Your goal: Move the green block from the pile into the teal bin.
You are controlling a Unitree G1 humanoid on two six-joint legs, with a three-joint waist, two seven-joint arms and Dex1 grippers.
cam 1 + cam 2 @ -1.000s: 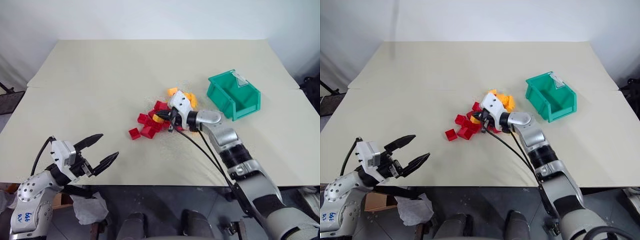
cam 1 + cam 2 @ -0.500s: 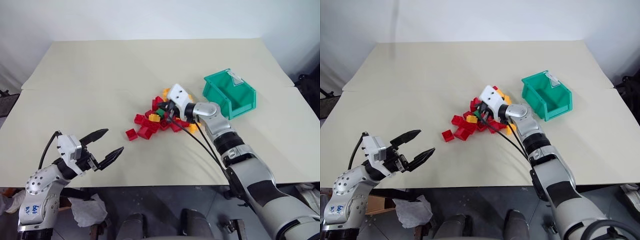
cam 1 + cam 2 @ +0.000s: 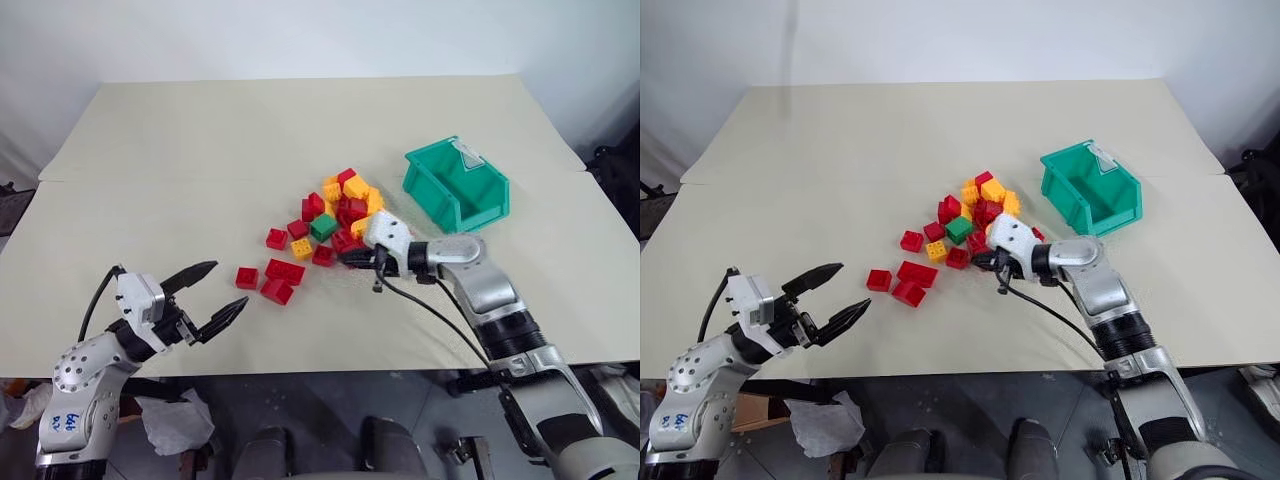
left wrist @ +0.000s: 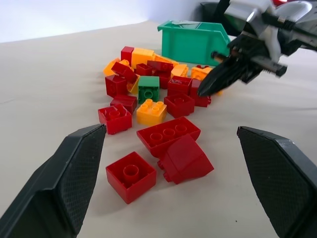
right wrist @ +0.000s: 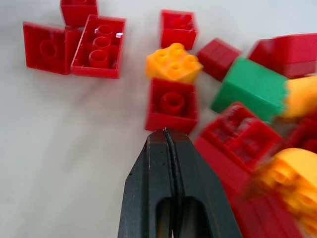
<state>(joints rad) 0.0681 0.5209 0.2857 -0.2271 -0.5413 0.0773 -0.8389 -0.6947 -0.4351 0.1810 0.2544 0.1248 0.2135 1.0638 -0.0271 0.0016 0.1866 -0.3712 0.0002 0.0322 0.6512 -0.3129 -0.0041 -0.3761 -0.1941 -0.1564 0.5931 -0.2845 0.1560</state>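
Right wrist view had your right gripper (image 5: 166, 132) pinched together, empty, beside the small dark-green studded plastic brick (image 5: 251, 89); you needed to spread it, then straddle the brick squarely.

Worktop (image 3: 200, 150): carries the pile, the bin and the stray bricks; its far strip lies bare
Pile (image 3: 342, 205): sits right of the worktop's middle; spreads leftward and toward the near edge into loose bricks
Teal bin (image 3: 457, 186): stands on the worktop just right of the pile, apart from it; its cut-away front faces the near right
Green block (image 3: 322, 227): lies on the pile's left side, among other bricks; well left of the bin
Stray bricks (image 3: 272, 282): lie left of and nearer than the pile, between it and the left claw
Right claw (image 3: 347, 257): just at the pile's near edge, pointing left; nearer than the green block
Left claw (image 3: 212, 302): over the worktop's near left edge, well apart from the pile
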